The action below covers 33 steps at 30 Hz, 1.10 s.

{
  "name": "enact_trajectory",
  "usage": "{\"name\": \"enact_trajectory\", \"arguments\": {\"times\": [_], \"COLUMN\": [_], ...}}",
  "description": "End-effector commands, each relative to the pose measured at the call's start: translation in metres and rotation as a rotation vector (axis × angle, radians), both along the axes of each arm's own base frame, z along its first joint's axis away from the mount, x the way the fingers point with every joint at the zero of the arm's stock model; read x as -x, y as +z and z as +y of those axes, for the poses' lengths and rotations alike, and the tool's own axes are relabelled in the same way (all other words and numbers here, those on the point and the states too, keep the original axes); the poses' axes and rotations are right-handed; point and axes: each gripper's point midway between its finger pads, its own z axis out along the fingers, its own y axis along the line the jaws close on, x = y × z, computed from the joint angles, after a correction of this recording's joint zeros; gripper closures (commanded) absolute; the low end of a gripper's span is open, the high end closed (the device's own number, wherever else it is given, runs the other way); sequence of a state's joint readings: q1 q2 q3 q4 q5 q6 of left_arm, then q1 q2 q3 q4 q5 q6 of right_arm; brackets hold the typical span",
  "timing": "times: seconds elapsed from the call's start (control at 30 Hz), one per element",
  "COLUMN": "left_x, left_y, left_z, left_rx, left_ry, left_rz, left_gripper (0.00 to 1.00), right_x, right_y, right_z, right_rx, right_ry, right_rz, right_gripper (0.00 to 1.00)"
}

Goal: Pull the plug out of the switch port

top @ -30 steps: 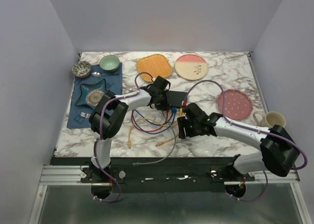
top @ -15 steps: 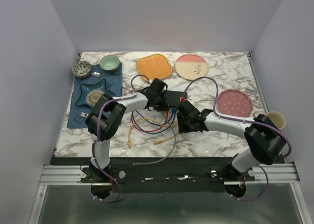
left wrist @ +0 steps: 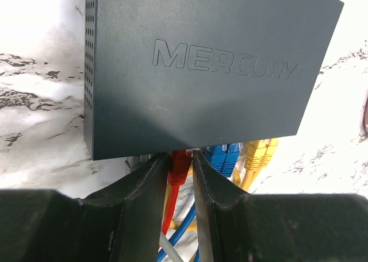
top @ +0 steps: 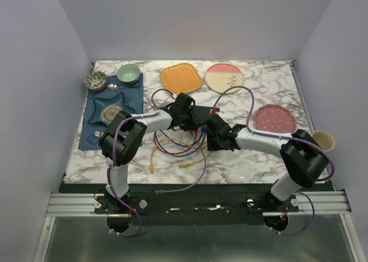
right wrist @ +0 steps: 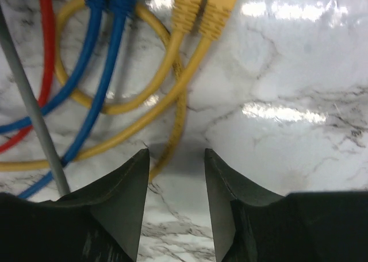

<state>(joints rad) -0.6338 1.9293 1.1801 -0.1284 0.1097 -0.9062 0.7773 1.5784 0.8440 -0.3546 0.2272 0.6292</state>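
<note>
Pinching red plug [left wrist: 179, 165] at switch [left wrist: 201, 66] edge, left claw [left wrist: 180, 155]; right claw [right wrist: 175, 154] spread near yellow plugs [right wrist: 204, 6]

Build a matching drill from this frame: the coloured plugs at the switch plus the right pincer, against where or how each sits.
Things:
1. red plug
2. blue plugs
3. yellow plugs
4. right pincer

Places or states:
A. open, gripping nothing
B. between the left pincer's fingers
C. between red and yellow along the switch edge
D. at the row's end, beside blue

Pairs: 1-B, 2-C, 3-D, 4-A
</note>
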Motion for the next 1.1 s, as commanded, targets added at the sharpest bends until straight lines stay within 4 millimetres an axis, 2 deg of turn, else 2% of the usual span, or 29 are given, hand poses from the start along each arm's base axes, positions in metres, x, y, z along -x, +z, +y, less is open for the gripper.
{"name": "enact_trajectory", "arguments": {"times": [0.0, 0.07, 0.2, 0.3, 0.43, 0.53, 0.57, 0.73, 0.77, 0.9, 1.07], "left_x": [0.004, 0.004, 0.003, 0.001, -0.001, -0.002, -0.002, -0.004, -0.005, -0.006, -0.008], "left_y": [0.004, 0.006, 0.006, 0.007, 0.007, 0.004, 0.003, 0.003, 0.003, 0.003, 0.001], "left_z": [0.003, 0.003, -0.001, -0.005, -0.008, -0.010, -0.011, -0.012, -0.011, -0.009, -0.009], "left_rx": [0.014, 0.018, 0.036, 0.051, 0.060, 0.063, 0.066, 0.071, 0.071, 0.068, 0.073], "left_ry": [0.012, 0.011, 0.010, 0.011, 0.010, 0.013, 0.013, 0.022, 0.028, 0.039, 0.053], "left_rz": [0.005, 0.002, 0.003, 0.008, 0.012, 0.019, 0.022, 0.024, 0.024, 0.025, 0.030], "left_gripper": [0.62, 0.62, 0.62, 0.62, 0.62, 0.62, 0.62, 0.62, 0.62, 0.62, 0.62], "right_x": [-0.014, -0.009, -0.001, 0.012, 0.047, 0.068, 0.079, 0.106, 0.117, 0.132, 0.141], "right_y": [-0.019, -0.024, -0.021, -0.018, -0.028, -0.027, -0.029, -0.024, -0.022, -0.010, 0.007], "right_z": [0.007, 0.007, 0.005, 0.001, -0.008, -0.006, -0.004, 0.007, 0.014, 0.025, 0.025], "right_rx": [0.031, 0.029, 0.036, 0.035, 0.046, 0.042, 0.044, 0.031, 0.009, 0.004, 0.014], "right_ry": [-0.010, 0.005, 0.059, 0.106, 0.178, 0.233, 0.263, 0.363, 0.407, 0.514, 0.584], "right_rz": [0.022, 0.043, 0.059, 0.089, 0.161, 0.188, 0.207, 0.237, 0.259, 0.266, 0.271], "right_gripper": [0.60, 0.66, 0.91, 0.99, 0.99, 0.99, 0.99, 0.99, 0.99, 0.99, 0.99]}}
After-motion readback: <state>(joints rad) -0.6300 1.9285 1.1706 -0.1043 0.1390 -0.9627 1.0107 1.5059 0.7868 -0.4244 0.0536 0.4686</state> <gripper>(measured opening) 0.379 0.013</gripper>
